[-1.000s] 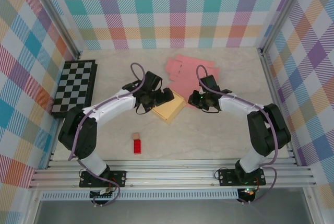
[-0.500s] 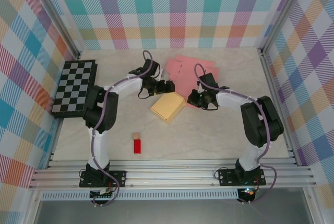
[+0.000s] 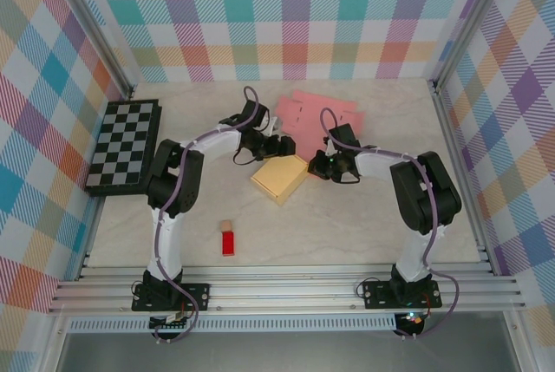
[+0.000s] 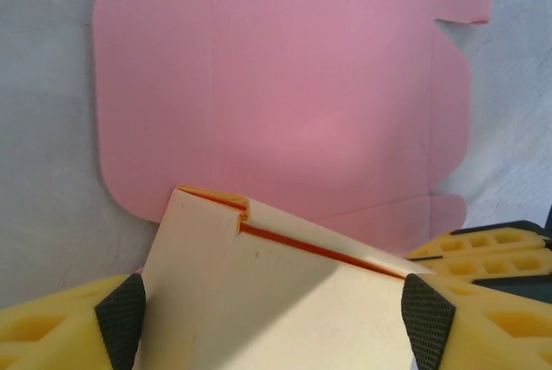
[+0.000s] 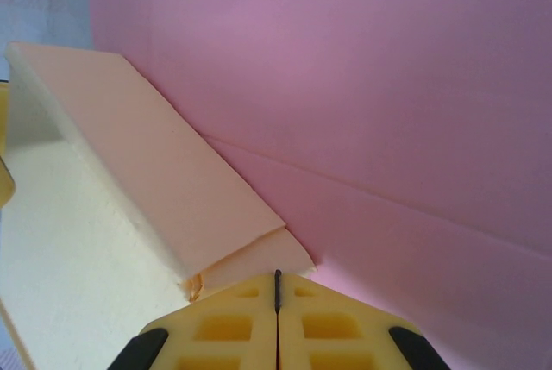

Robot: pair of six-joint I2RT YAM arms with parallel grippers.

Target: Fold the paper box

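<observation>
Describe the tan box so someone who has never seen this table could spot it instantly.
On the pale table, look to the far middle where pink card sheets lie flat. Just in front of them sits the box. It is the only tan, folded-up piece, far bigger than the red block nearer the front.

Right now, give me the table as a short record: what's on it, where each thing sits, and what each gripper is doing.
box: cream, mid-table, far end lying over the pink paper
pink paper: flat, unfolded, behind the box
left gripper: jaws wide, one on each side of the box's end; grip unclear
right gripper: shut, tip at a box corner, above the pink paper
chessboard: left side of the table
red block: near side
tan cube: just beyond the red block
</observation>
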